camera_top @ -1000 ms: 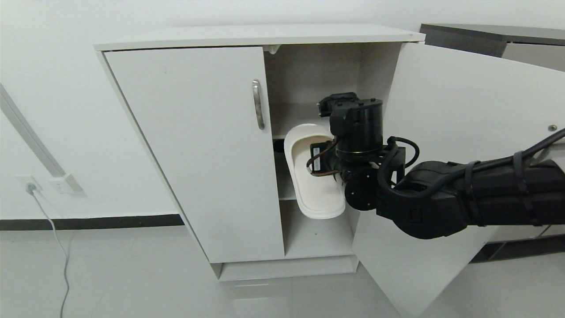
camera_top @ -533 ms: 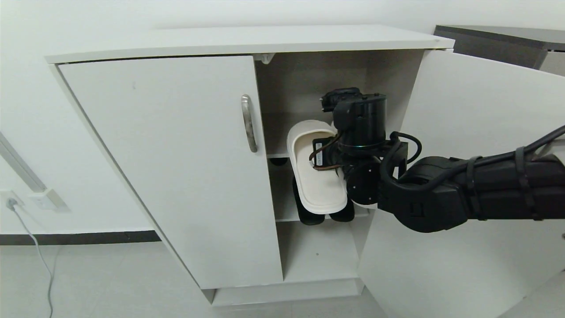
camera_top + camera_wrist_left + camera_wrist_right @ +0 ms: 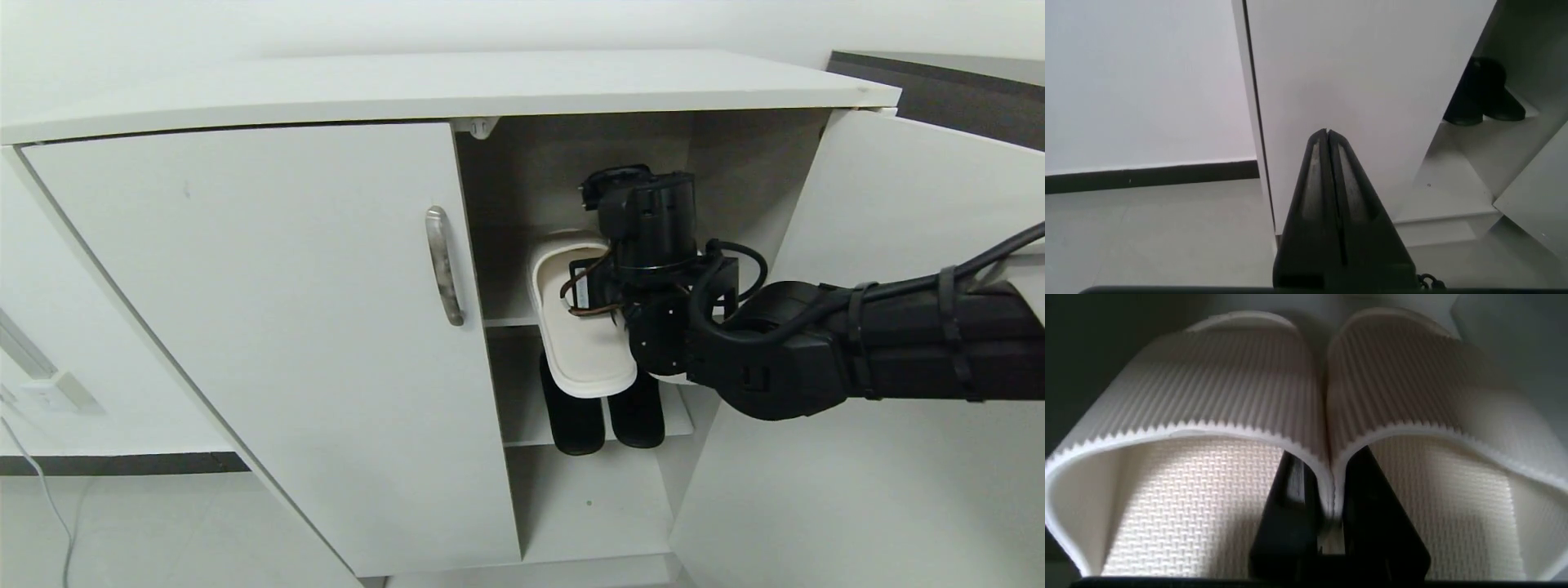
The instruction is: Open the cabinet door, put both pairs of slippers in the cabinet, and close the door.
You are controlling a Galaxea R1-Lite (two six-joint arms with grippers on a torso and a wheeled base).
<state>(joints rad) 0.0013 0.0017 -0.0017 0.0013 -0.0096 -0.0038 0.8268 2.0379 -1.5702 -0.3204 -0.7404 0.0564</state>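
The white cabinet (image 3: 408, 82) stands with its right door (image 3: 857, 425) swung open and its left door (image 3: 269, 327) closed. My right gripper (image 3: 1327, 510) is shut on the pair of white slippers (image 3: 584, 355), pinching the inner edges of both ribbed straps (image 3: 1208, 400) together. The slippers hang tilted, toes in, in front of the upper shelf (image 3: 506, 320). A pair of black slippers (image 3: 604, 420) lies on the middle shelf below them, also seen as black slippers (image 3: 1482, 90) from the left wrist. My left gripper (image 3: 1327, 139) is shut and empty, low in front of the closed door.
The closed door has a metal handle (image 3: 443, 265). The bottom compartment (image 3: 588, 506) holds nothing. The open door stands close along my right arm. A wall socket and trunking (image 3: 57, 392) with a cable are at the left. Grey furniture (image 3: 963, 90) stands behind on the right.
The head camera has come closer to the cabinet. My right arm has carried the white slippers deeper towards the upper shelf, uncovering the black pair below.
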